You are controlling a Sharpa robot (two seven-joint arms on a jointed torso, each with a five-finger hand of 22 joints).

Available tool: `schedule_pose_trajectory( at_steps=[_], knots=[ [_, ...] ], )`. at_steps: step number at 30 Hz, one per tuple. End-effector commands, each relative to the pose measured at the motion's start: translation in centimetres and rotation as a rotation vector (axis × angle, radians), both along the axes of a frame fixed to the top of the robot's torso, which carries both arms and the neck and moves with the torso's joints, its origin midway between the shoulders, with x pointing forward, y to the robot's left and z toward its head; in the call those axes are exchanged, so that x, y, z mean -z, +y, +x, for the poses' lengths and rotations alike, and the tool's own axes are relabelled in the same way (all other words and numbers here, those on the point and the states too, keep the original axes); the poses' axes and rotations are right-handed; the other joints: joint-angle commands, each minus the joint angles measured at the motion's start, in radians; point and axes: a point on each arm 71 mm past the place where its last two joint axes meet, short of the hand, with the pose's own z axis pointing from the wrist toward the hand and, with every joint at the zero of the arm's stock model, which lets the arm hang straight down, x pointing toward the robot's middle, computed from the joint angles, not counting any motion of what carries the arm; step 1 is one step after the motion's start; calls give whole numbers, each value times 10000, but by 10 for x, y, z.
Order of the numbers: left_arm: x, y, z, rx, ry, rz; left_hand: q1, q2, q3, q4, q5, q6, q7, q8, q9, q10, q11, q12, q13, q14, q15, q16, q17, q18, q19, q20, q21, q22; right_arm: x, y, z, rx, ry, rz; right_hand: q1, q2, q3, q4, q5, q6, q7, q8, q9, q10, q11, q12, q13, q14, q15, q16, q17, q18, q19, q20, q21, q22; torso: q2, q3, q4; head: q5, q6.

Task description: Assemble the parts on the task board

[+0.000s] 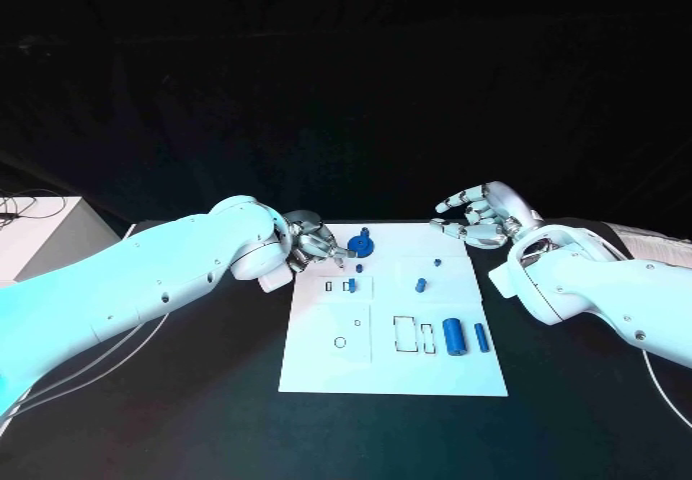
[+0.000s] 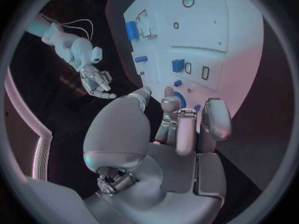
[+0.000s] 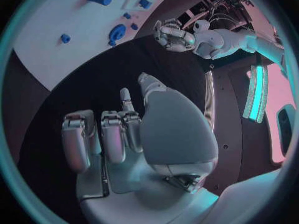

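My left hand (image 1: 310, 247) sits at the task board's (image 1: 325, 365) far left edge, fingertips slightly apart beside the round blue part (image 1: 359, 243); I can't tell whether they pinch anything. My right hand (image 1: 488, 214) hovers past the far right corner, fingers apart, empty. A blind nudge could knock that part. The fingertips hide the contact.
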Motion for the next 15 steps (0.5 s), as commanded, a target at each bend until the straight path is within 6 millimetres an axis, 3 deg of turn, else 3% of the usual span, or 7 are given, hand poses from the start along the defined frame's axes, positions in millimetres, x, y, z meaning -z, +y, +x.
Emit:
schedule_pose_trajectory(
  at_steps=[1,5,15],
  knots=[
    [1,-2,2,515,179,1244,-200,3,-60,8,30,-56,-4,49,81,3,2,68,121,535,-44,-12,1235,-144,52,0,58,95,2,-1,1,-157,262,-3,18,-27,53,-13,48,-64,-3,27,-8,744,88,-9,2328,1005,43,10,2542,-28,972,83,-64,2527,-44,33,-18,22,-69],
    [2,-8,7,713,234,1636,-295,50,-59,3,44,-55,-11,71,147,33,-4,114,178,553,-46,5,1280,-146,59,2,63,106,2,-4,3,-66,299,-65,18,-27,53,-13,48,-64,-3,27,-8,744,88,-9,2328,1005,43,10,2542,-28,972,83,-64,2527,-59,52,-18,8,-113],
    [9,-20,14,1129,590,2316,-524,81,-75,4,41,-136,2,63,278,-53,10,84,119,530,-37,-19,1235,-143,37,12,55,91,3,-6,5,12,336,-186,17,-34,60,-15,70,-79,1,23,-11,733,91,-25,2318,1004,45,8,2536,-27,971,85,-67,2524,-29,24,-22,-11,-157]
  ],
)
